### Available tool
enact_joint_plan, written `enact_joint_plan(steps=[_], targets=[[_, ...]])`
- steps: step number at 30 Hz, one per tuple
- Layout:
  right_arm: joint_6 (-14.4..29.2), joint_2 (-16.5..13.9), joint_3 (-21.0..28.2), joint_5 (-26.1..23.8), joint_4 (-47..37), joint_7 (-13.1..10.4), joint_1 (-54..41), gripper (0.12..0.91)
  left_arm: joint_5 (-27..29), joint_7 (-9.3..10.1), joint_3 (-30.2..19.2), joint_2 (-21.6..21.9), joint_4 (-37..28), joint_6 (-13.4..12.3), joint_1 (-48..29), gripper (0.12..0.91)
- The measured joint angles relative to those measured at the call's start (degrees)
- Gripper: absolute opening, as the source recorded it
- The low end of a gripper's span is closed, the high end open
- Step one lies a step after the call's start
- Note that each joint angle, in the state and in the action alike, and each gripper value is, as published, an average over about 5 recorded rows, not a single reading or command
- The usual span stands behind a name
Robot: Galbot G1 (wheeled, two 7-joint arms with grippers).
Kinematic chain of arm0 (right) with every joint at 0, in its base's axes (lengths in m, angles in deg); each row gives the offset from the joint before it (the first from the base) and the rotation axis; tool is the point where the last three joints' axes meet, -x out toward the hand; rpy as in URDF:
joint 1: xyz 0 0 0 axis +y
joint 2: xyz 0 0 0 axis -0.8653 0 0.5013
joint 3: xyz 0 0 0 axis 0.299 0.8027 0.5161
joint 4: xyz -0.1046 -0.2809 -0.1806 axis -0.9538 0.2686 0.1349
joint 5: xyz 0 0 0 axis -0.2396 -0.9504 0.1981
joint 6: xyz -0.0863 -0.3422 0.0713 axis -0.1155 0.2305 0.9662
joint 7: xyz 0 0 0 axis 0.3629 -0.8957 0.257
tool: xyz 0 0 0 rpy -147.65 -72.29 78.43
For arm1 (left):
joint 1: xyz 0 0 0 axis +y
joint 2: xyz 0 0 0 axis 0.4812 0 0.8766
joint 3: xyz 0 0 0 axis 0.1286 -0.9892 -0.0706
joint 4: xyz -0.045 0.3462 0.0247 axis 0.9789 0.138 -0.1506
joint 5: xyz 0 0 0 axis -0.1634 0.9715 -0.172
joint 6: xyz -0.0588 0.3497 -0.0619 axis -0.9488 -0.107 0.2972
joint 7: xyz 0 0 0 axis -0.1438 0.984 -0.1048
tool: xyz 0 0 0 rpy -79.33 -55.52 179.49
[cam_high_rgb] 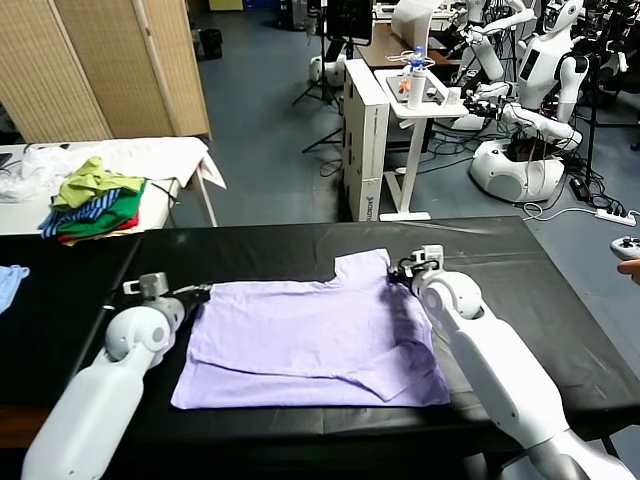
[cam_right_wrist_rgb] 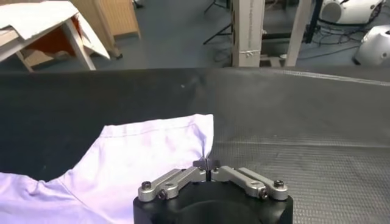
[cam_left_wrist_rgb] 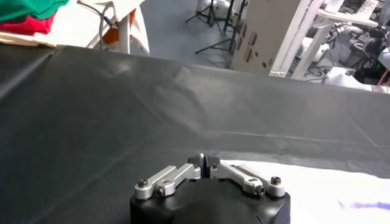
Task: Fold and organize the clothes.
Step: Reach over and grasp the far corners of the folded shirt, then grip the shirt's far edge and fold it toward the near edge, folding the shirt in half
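The lavender T-shirt (cam_high_rgb: pixel 310 335) lies spread on the black table (cam_high_rgb: pixel 530 270), with its near part folded over itself. At the shirt's far left corner my left gripper (cam_high_rgb: pixel 203 293) moves a little above the table. In the left wrist view that gripper (cam_left_wrist_rgb: pixel 204 161) is shut, with the pale cloth (cam_left_wrist_rgb: pixel 317 189) reaching its tips. My right gripper (cam_high_rgb: pixel 400 272) is at the far right sleeve. In the right wrist view it (cam_right_wrist_rgb: pixel 207 164) is shut on the sleeve's edge, and the fabric (cam_right_wrist_rgb: pixel 134 158) is drawn up into the jaws.
A pile of green, blue-striped and red garments (cam_high_rgb: pixel 95 205) sits on a white table at the back left. A light blue cloth (cam_high_rgb: pixel 8 280) lies at the table's left edge. Beyond the table stand a white desk (cam_high_rgb: pixel 420 95) and other robots (cam_high_rgb: pixel 530 90).
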Motion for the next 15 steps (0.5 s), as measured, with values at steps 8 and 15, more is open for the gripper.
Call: enact_joint_plan(steps=[8,15], targets=[[0.4,-2.2,-2.2,0.3,5.4,0.2,3.2,0.140,-2.6,0.45,2.4,1.6,4.7,-0.1,3.3,0.147],[0.1,-4.5,-4.7,1.6,11.0,0.2,7.0,0.140,-4.4,0.85,5.4,3.3,10.6,-0.1,8.0,0.147]])
